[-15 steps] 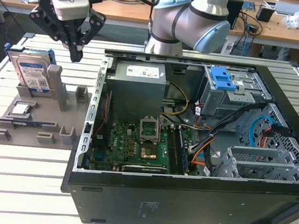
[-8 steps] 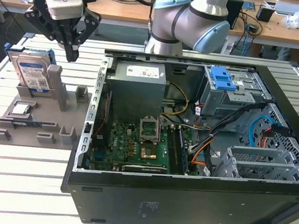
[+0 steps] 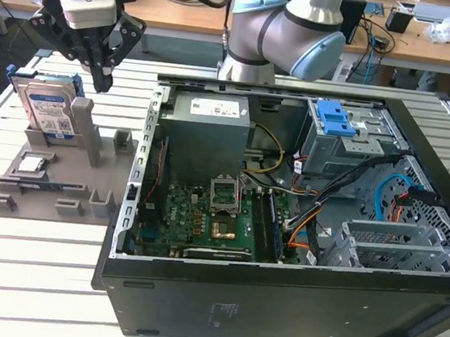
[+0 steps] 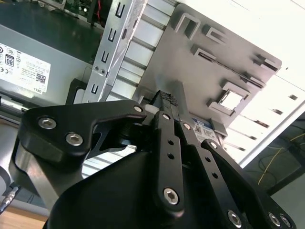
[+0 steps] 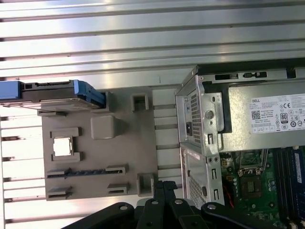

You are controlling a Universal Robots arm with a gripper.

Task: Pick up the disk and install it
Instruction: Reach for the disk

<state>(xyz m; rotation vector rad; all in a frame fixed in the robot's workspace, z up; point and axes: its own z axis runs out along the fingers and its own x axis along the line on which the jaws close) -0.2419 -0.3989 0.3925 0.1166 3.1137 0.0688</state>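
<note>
over the grey holder (image 3: pixel 70 174), gripper (image 3: pixel 102 81) pinched closed, near standing disk (image 3: pixel 49 108)

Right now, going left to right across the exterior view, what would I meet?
Flat silver-metal disk in a blue plastic frame → grey metal power supply box → blue plastic bracket → silver perforated-metal drive cage.

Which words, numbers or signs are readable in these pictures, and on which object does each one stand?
The disk, white label: print too small to read.
Power supply label: "DELL" and "80"; other print too small to read surely.
Computer case sticker: too small to read.
So nothing else can be quoted.
</note>
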